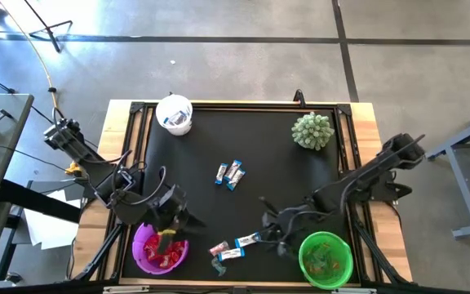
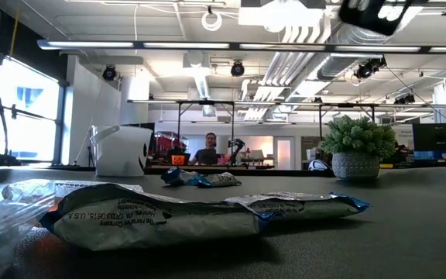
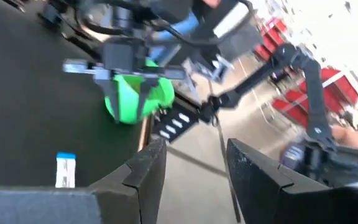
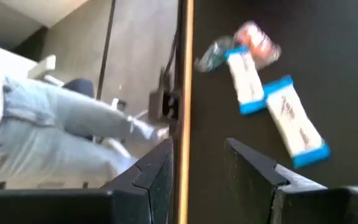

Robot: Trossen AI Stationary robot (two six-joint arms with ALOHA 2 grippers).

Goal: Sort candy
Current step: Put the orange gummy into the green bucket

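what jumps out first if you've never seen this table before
Two bright bowls at the table's near edge: a purple bowl of red candy under the left gripper, and a green bowl beside the right gripper. Blue-and-white bars lie mid-table, with a spiky plant at the far right corner.

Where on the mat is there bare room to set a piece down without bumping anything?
Widest bare patch: the mat between the white cup and the plant, above the middle blue-and-white bars. The near edge is crowded: purple bowl, green bowl, loose candy, left gripper and right gripper.
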